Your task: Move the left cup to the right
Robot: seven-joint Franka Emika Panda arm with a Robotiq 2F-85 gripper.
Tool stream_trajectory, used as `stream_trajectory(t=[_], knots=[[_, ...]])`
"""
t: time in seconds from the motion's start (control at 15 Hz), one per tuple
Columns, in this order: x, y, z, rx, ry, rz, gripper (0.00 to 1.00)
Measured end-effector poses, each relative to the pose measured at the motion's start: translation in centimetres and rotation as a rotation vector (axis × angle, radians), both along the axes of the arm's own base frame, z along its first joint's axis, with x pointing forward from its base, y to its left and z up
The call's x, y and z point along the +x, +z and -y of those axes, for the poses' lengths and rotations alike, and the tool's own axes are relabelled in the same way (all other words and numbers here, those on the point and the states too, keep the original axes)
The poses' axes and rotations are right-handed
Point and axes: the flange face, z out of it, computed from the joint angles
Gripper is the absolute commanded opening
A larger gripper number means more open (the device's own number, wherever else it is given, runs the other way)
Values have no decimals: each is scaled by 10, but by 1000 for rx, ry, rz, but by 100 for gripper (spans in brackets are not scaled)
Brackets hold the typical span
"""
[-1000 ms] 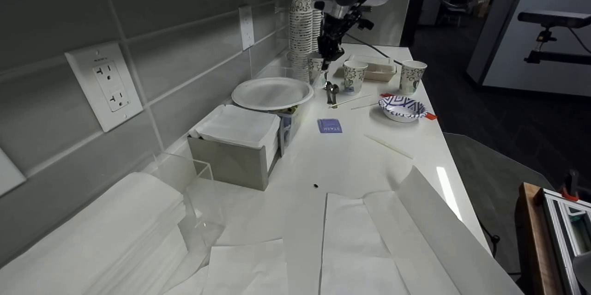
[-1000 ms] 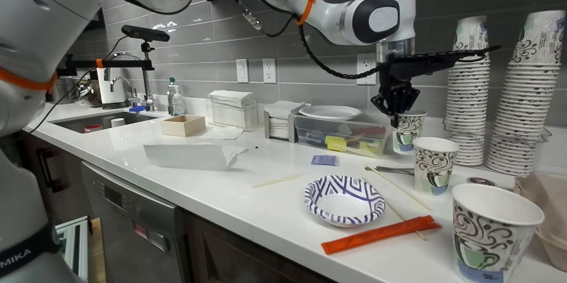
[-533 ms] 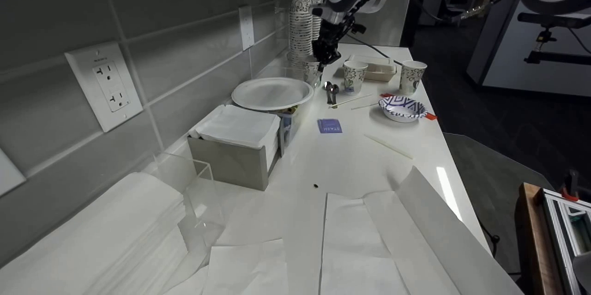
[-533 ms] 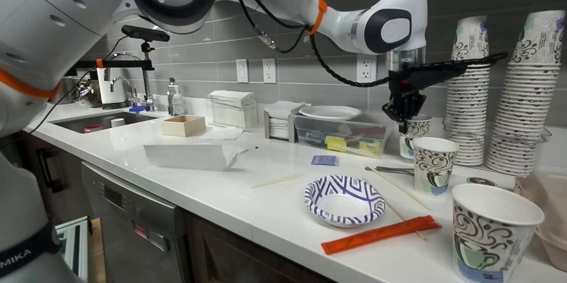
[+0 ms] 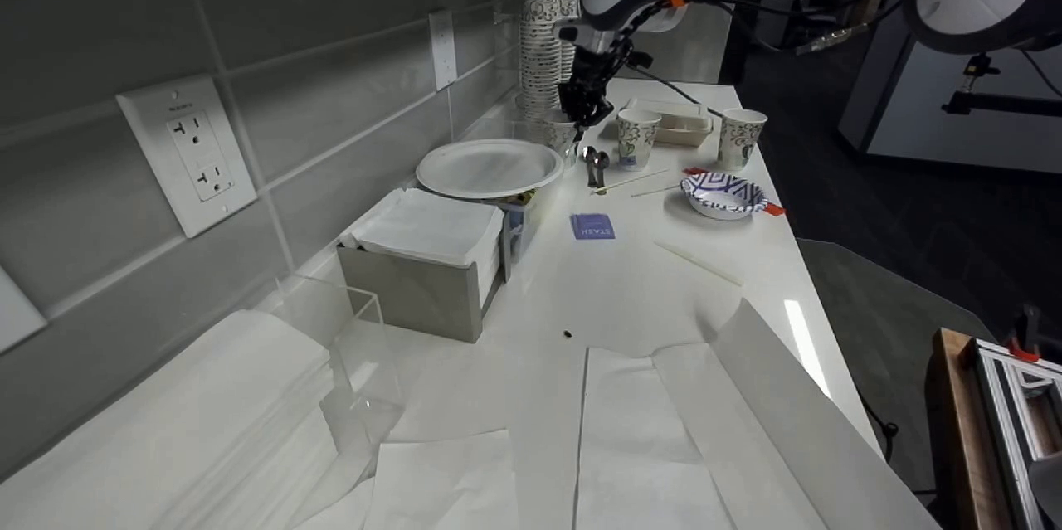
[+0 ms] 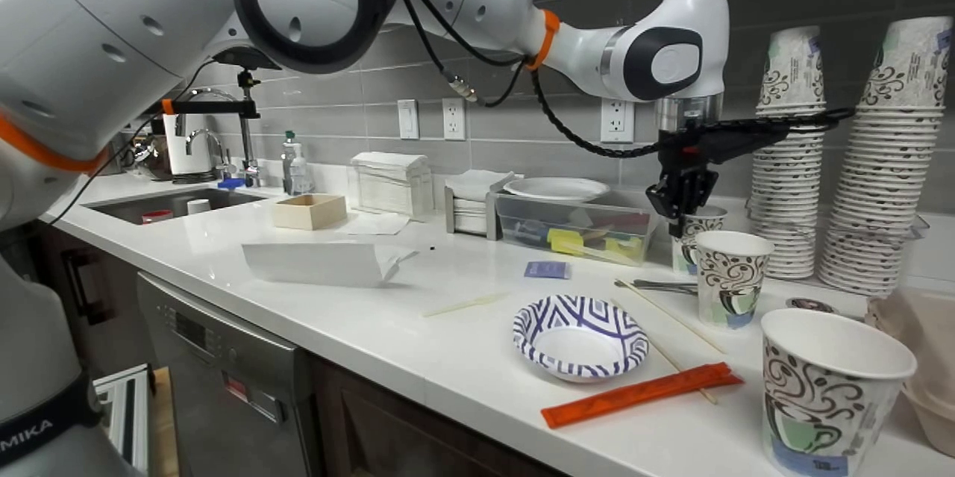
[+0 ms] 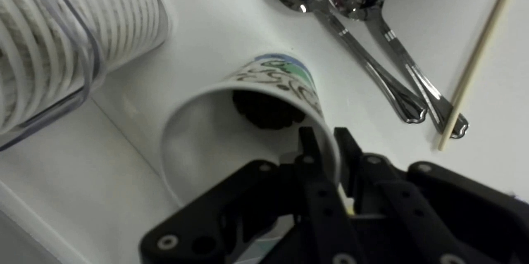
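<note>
The left cup [image 6: 685, 254], white with a dark swirl print, stands upright at or just above the counter, left of the cup stacks in an exterior view. It also shows in an exterior view [image 5: 557, 133], partly behind my gripper [image 5: 578, 133]. In the wrist view the cup [image 7: 285, 77] has its mouth toward me, with a dark patch at its bottom. My gripper [image 7: 324, 132] straddles its rim: one finger is inside, the other outside. A gap shows between the fingers and the thin wall, so the jaws are slightly open. The gripper also shows in an exterior view [image 6: 677, 226].
Two other printed cups stand nearby, a middle one [image 6: 727, 287] and a near one [image 6: 828, 402]. Tall cup stacks [image 6: 787, 186] are to the right. Spoons [image 7: 363, 49] and a wooden stick [image 7: 475, 61] lie beside the cup. A clear bin [image 6: 567, 231] stands to the left.
The gripper and the left cup have moved together, rightward and down toward the counter in an exterior view. The other cups have not moved.
</note>
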Motion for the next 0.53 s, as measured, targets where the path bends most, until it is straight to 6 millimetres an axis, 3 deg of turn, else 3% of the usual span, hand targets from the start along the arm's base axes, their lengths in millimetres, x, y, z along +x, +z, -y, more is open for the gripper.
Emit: stream_trajectory(t=[0.2, 0.4, 0.53], knots=[[1, 8, -2, 4, -16, -2, 73], [1, 30, -8, 18, -127, -7, 95], [-1, 51, -13, 20, -237, -12, 100]])
